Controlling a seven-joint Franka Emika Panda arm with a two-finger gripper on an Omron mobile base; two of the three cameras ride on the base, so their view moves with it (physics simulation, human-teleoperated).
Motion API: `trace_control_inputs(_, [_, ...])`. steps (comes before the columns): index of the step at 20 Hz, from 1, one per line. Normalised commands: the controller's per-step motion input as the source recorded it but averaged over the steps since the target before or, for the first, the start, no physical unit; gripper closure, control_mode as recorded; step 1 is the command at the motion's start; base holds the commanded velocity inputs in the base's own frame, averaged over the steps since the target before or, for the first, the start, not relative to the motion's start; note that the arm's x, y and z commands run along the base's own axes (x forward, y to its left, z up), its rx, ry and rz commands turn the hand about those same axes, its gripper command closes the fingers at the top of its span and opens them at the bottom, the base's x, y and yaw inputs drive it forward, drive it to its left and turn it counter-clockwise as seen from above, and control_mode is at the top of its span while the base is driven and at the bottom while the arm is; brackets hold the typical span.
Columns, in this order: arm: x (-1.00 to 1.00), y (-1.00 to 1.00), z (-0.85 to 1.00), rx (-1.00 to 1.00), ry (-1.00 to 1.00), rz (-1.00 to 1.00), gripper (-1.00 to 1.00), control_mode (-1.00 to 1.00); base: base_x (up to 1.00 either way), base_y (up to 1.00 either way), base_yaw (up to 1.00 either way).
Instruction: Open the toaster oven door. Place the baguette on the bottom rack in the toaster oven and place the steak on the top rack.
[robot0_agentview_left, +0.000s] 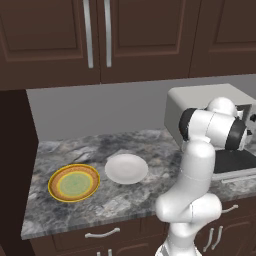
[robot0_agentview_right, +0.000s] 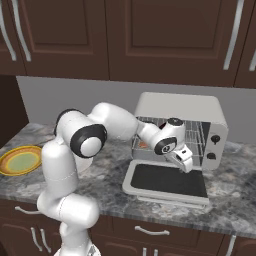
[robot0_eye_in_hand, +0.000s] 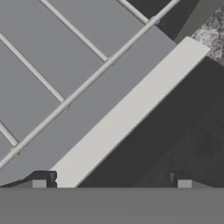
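Left base view, left to right: yellow plate and white plate, both bare, side by side on the bench; arm; oven at far right. Right base view: yellow plate at left edge; oven with door dropped flat onto the bench, glass up, so the cavity is open for loading. Small orange-brown item, likely the baguette, lies low inside at left; dark red bit higher up, behind the wrist, likely the steak. Pincer hangs just above the door, before the racks, wide open, holding nothing. Hand view: wire rack upper left, door frame running diagonally, fingertips far apart. Judgement: task nearly done.
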Motion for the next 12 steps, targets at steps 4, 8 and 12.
trace_control_inputs(4, [0.19, 0.0, -0.07, 0.07, 0.0, -0.03, -1.0, -1.0, 0.0, 0.0, 0.0])
trace_control_inputs(8, [-0.36, 0.0, -0.03, 0.01, 0.0, 0.0, -1.0, -1.0, 0.0, 0.0, 0.0])
trace_control_inputs(12, [-0.59, 0.0, 0.01, 0.0, -0.01, 0.0, -1.0, -1.0, 0.0, 0.0, 0.0])
